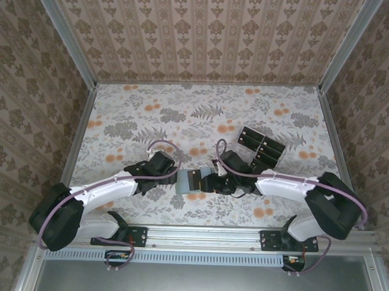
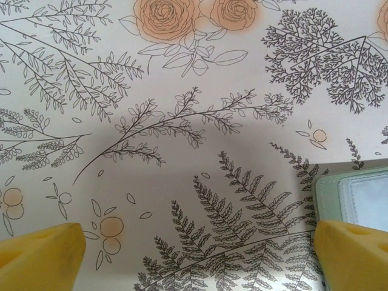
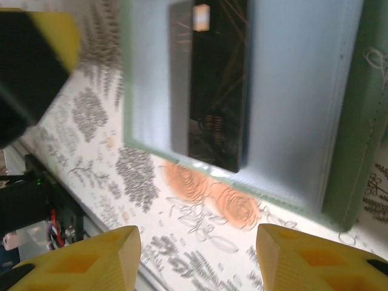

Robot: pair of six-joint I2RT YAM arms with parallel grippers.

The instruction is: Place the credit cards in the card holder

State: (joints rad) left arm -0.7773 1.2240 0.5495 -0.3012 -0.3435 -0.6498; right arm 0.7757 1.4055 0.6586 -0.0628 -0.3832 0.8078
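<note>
The card holder [image 1: 182, 182] is laid open on the worktop [image 1: 151, 112], at the near middle, just between the two arms' wrists. One black credit card [image 3: 218, 85] is seen lying lengthwise on its pale inner face; whether the card is tucked into a pocket or merely resting there cannot be told. The left jaws are spread wide over bare worktop, with nothing between the yellow fingertips [image 2: 36, 254], and the holder's edge [image 2: 364, 200] is seen just beside the right one. The right jaws are also held apart and empty, hanging low at the holder's right side, over the open face and the card. The step in hand is judged to be the seating of this card, since nothing is gripped and the card is already on the holder. More credit cards [image 1: 261, 146] are stacked in the rack [image 1: 280, 152] at the far right, well apart, so the task is judged partly done. For the next move, the card's seating should be checked or finished, with the holder steadied by the left jaws; then another card would have to be fetched from the rack.
</note>
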